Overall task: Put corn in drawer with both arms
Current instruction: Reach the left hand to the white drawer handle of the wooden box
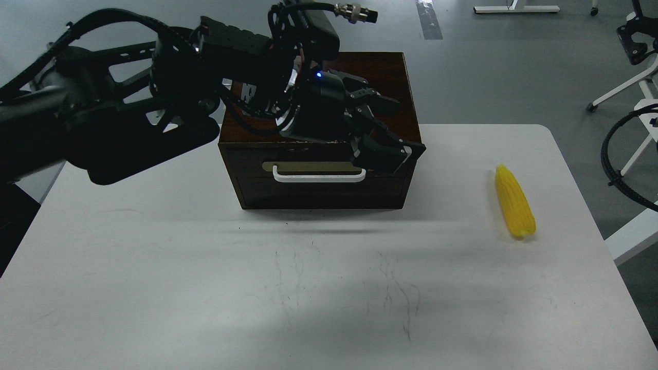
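Note:
The corn lies on the white table at the right, its narrow end pointing away from me. The dark brown wooden box stands at the table's back middle. Its drawer is closed, with the white bar handle across its front. My left arm reaches in from the left across the box top. My left gripper is open and empty, just above the handle's right end. Of my right arm only a black part and a cable loop show at the right edge, far from the corn.
Table edges run along the right and the back. Beyond the table lie grey floor, white chair legs at the right and tape marks.

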Motion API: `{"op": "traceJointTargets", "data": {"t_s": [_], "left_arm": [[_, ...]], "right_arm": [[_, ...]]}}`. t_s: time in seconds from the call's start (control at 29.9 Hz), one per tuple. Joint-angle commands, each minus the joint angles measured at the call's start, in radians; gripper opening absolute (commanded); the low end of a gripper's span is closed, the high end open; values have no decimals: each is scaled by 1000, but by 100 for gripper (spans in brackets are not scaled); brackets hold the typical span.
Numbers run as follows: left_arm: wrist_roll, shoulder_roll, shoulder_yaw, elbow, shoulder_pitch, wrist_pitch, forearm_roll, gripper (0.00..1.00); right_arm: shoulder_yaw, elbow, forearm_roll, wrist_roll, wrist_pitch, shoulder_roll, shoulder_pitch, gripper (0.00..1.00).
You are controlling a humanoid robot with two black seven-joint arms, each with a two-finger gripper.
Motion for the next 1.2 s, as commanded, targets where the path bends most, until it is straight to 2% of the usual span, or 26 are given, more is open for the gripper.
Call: {"op": "traceJointTargets", "data": {"t_s": [0.0,0.33,0.5,0.8,0.93,1.17], "left_arm": [[-18,-41,91,18,-9,0,172,90],[-61,-31,325,32,-104,0,292,90],[-61,-28,334,43,-91,0,309,90],[-67,-27,334,121,-81,60,312,90],[-90,-24,340,119,-74,62,313,90],[-91,-18,365,121,-48,62,312,90]], "right_arm": [[-1,-10,0,0,0,2,0,100],[-6,-33,-2,0,0,3,-2,100],[-8,-73,-2,0,0,11,-2,100],[-9,-73,-2,0,0,11,0,100],[-12,-73,-2,0,0,11,-2,100],[-9,-73,-2,0,0,12,0,100]]}}
